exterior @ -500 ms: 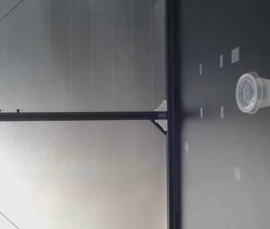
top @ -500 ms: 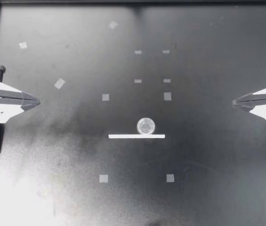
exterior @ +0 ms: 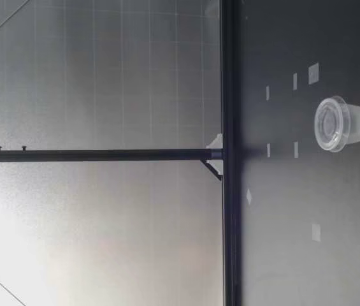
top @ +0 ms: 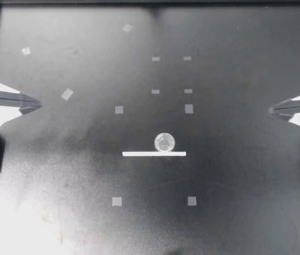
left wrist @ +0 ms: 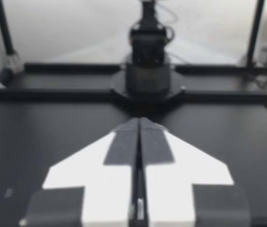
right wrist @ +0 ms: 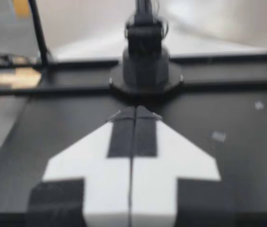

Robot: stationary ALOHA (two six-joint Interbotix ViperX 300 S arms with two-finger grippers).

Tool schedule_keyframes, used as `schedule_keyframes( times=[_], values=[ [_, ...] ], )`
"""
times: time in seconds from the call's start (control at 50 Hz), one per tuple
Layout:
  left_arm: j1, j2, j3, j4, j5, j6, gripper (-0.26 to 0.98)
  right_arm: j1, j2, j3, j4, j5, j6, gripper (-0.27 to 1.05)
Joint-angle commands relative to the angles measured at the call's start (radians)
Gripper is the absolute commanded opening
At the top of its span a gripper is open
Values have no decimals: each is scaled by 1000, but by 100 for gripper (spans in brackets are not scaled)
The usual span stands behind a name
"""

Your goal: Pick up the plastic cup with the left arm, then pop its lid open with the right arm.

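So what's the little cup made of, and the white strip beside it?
The cup looks like thin clear plastic, slightly glossy: the dark table shows through it. The white strip looks flat and matte, maybe tape or paper; I cannot tell which.

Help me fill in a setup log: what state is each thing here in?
Cup: upright, empty.
White strip: lying flat beside the cup.
Left gripper: jaws shut, holding nothing.
Right gripper: jaws shut, holding nothing.
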Motion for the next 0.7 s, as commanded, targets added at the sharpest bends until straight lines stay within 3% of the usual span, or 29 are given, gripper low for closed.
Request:
schedule_keyframes(
  times=[0.0, 0.2, 0.44, 0.68],
  values=[
    [9, 37, -49, 2, -6, 2, -7, -6, 67, -60, 2, 15, 5, -8],
    [44, 155, -17, 2, -84, -5, 8, -38, 213, -77, 5, -9, 95, -8],
    [49, 362, 15, 2, -282, 3, 63, -46, 379, -80, 3, -64, 198, -8],
    [49, 569, -20, 2, -305, 0, 63, -48, 597, -121, 3, -91, 261, -8]
  ],
)
